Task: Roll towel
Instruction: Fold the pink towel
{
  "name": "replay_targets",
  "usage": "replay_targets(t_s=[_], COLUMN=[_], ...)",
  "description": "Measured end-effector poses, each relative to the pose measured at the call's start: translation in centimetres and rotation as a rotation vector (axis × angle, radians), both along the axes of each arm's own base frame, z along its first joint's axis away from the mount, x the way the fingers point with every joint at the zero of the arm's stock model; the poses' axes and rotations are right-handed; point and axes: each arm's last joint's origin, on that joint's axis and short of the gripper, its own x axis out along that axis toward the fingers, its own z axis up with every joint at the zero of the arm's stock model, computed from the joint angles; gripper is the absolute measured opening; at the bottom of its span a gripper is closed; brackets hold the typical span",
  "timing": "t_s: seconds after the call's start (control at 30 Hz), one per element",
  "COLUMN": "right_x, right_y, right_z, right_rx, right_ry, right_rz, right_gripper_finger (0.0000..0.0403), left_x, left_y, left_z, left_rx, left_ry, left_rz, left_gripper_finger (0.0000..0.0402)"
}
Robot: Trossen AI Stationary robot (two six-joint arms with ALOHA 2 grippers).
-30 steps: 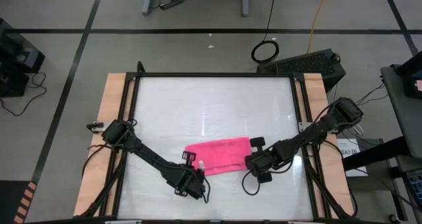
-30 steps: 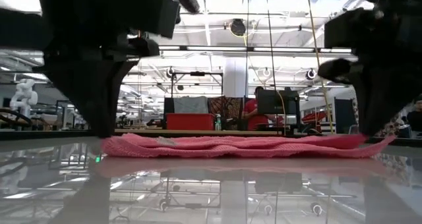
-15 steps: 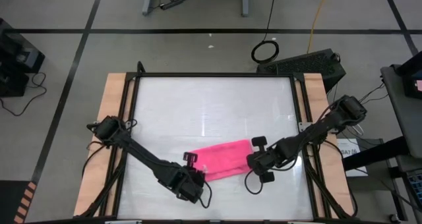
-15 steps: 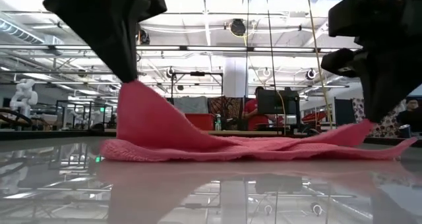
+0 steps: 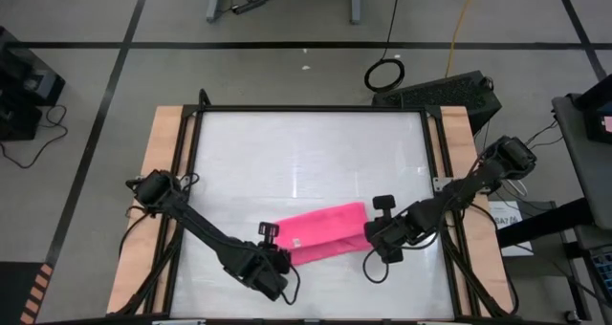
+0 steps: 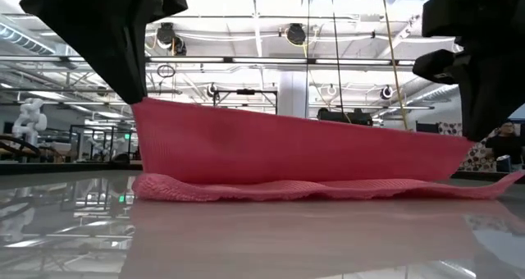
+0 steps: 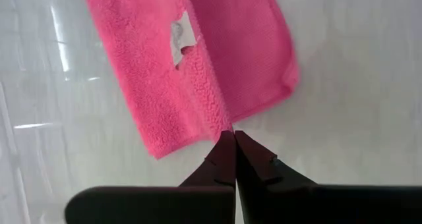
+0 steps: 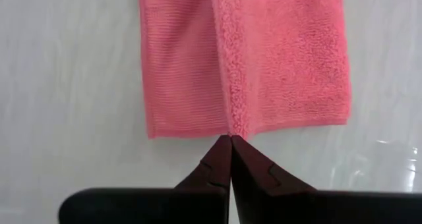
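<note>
Now | both dark grippers, left [image 5: 277, 264] and right [image 5: 368, 234], pinched shut on your bright pink soft towel [image 5: 325, 231] | far edge lifted since a second ago | first fold begun

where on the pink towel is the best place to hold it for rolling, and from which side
Grip the towel at the two ends of its far long edge, coming down from above. That edge is thin, and pinched at both ends it lifts as one taut sheet, as the low view shows. The left gripper and right gripper are shut on those ends, while the near half lies flat on the table.
</note>
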Motion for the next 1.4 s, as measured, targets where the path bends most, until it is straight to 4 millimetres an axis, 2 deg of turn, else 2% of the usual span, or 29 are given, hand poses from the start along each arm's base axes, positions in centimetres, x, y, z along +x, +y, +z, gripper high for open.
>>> replay_targets(t_s=[0.2,0.3,0.73,1.03,1.23,1.4], right_x=[0.3,0.2,-0.6,-1.0,-1.1,-0.9], right_y=[0.9,1.1,0.8,1.9,2.4,2.6], right_z=[0.1,0.1,-0.2,-0.2,-0.5,-1.1], right_rx=[0.141,0.148,0.131,0.216,0.238,0.241], right_ry=[0.007,0.01,0.101,0.133,0.153,0.176], right_rz=[0.055,0.067,0.061,0.132,0.156,0.18], right_gripper_finger=[0.0,0.0,0.0,0.0,0.0,0.0012], left_x=[1.3,1.7,1.2,1.3,1.7,1.8], left_y=[-1.2,-1.5,-1.2,-1.7,-1.9,-1.8], left_z=[-0.3,-0.7,-1.9,-3.0,-3.0,-2.9], left_rx=[-0.113,-0.14,-0.145,-0.238,-0.253,-0.253], left_ry=[-0.066,-0.069,0.018,-0.016,-0.045,-0.055], left_rz=[-0.108,-0.148,-0.145,-0.18,-0.222,-0.227], left_gripper_finger=[0.0,0.0,0.0,0.0,0.0,0.0028])
